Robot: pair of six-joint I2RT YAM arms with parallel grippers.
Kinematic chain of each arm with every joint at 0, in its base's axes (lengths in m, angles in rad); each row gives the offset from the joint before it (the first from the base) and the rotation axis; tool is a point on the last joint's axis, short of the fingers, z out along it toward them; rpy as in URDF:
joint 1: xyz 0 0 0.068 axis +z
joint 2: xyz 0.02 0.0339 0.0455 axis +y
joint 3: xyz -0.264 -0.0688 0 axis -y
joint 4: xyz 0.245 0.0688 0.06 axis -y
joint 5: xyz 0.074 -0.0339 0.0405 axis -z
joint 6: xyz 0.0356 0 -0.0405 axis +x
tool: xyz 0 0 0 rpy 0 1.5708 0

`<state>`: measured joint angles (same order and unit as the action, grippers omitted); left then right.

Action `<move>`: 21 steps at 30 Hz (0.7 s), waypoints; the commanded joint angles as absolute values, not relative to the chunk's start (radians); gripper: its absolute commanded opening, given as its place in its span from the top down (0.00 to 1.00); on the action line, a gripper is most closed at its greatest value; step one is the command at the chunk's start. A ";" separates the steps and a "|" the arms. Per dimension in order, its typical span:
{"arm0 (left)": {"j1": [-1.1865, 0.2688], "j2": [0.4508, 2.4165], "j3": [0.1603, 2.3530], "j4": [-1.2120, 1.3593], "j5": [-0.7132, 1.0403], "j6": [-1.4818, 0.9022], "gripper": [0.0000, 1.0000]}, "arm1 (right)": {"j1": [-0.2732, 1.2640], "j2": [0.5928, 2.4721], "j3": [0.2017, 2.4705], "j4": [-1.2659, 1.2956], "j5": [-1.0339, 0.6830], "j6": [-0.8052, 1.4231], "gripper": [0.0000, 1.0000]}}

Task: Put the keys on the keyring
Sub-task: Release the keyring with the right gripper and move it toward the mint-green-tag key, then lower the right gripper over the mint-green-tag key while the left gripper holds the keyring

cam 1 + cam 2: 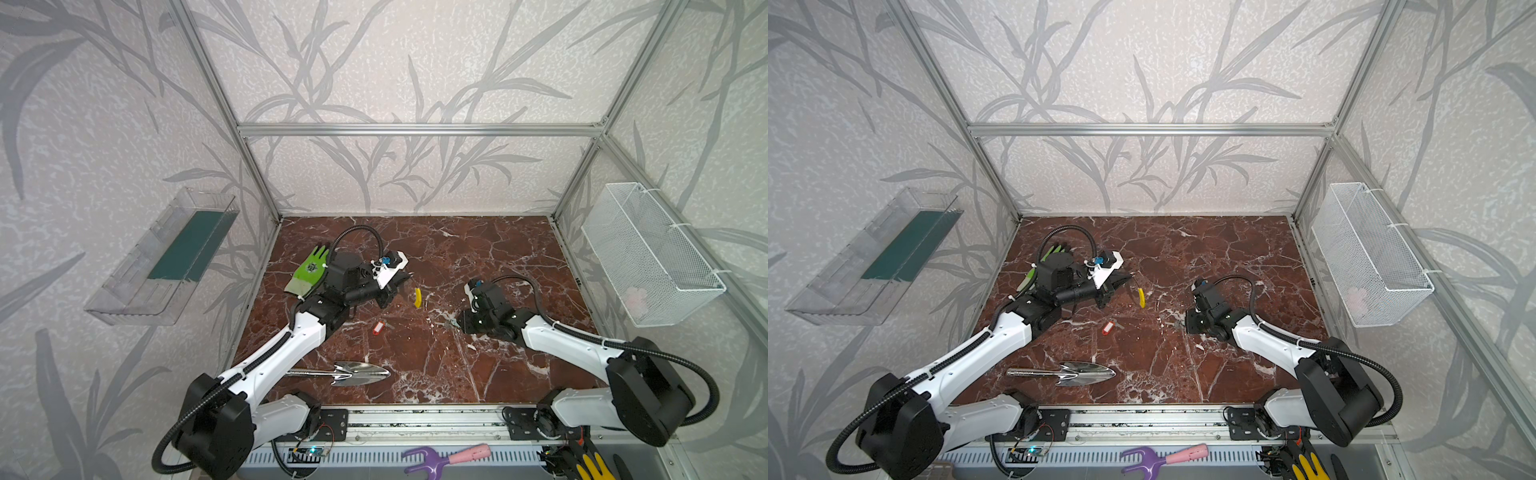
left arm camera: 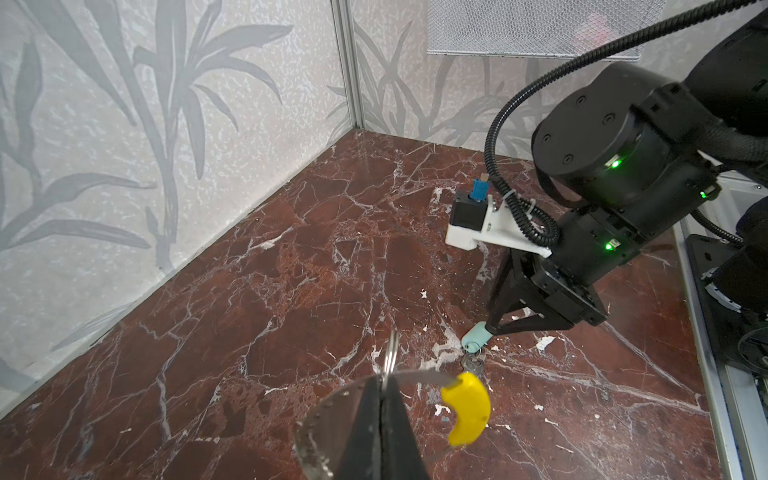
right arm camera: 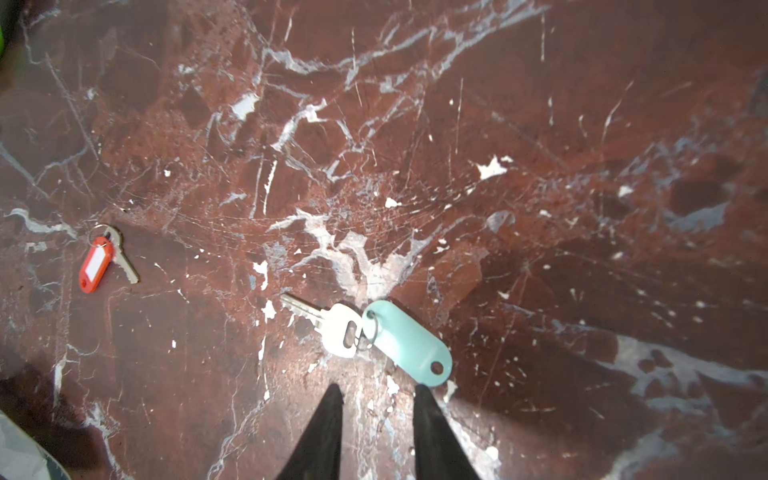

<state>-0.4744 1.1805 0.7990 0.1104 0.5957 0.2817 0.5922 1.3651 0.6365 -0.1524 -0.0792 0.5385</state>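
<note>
My left gripper (image 2: 380, 384) is shut on the keyring (image 2: 467, 409), a thin grey hoop with a yellow segment, and holds it above the table at centre left in both top views (image 1: 417, 298) (image 1: 1142, 298). The mint-tagged key (image 3: 409, 345) lies flat on the marble. My right gripper (image 3: 378, 392) hovers low beside it, open, with bare table between its fingers. One fingertip (image 3: 419, 388) sits at the tag's end. The red-tagged key (image 3: 96, 264) lies apart to the left, seen in both top views (image 1: 377, 327) (image 1: 1108, 327).
A shiny steel trowel (image 1: 353, 372) lies near the front of the table. A green glove (image 1: 309, 268) rests behind the left arm. A wire basket (image 1: 652, 253) hangs on the right wall and a clear tray (image 1: 162, 257) on the left wall.
</note>
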 commanded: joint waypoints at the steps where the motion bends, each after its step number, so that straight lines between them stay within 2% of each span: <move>1: -0.481 1.176 0.784 0.156 0.611 0.266 1.00 | 0.601 1.385 0.638 -0.104 -0.100 0.588 0.70; 21: -0.483 1.189 0.785 0.139 0.606 0.276 1.00 | 0.611 1.504 0.665 -0.045 -0.113 0.611 0.73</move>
